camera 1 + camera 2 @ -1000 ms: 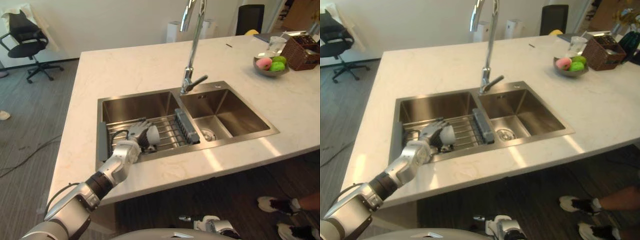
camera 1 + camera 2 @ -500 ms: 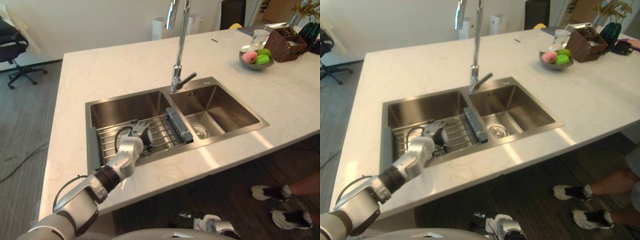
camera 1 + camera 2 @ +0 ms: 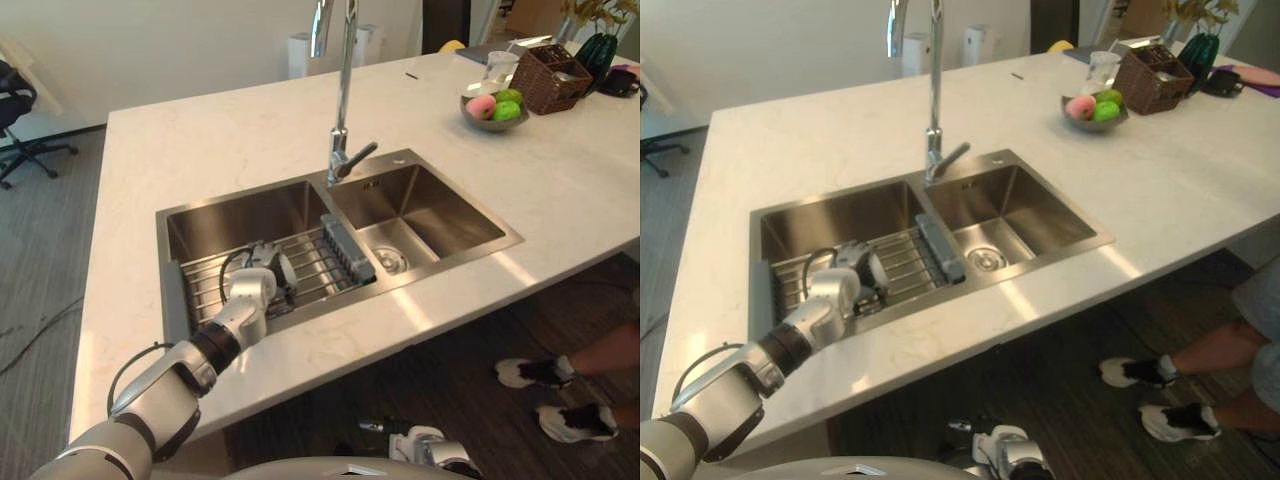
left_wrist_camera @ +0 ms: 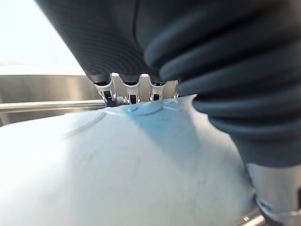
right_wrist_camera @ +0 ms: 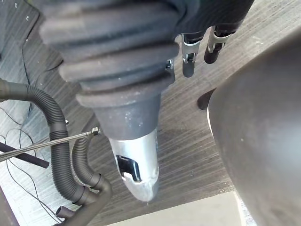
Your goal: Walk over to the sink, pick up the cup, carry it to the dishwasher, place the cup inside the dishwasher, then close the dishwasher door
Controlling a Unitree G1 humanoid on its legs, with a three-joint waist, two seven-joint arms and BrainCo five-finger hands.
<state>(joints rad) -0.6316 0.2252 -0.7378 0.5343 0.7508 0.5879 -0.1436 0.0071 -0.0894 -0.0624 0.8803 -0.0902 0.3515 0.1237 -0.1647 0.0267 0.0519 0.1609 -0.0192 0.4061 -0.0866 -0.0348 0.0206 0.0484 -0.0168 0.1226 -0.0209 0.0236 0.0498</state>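
**Left hand on the cup in the sink**

My left hand is open at the pale cup, which lies on the wire rack in the sink's left basin, at 7 o'clock from the tap. I judge the cup light, rigid and smooth, likely slick if wet, so a full wrap round its body suits. The head views place it. The wrist view shows its wall against my fingers. The right hand hangs low, open and empty.

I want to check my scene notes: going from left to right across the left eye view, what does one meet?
Office chair → left hand open at the cup → faucet → fruit bowl → basket.
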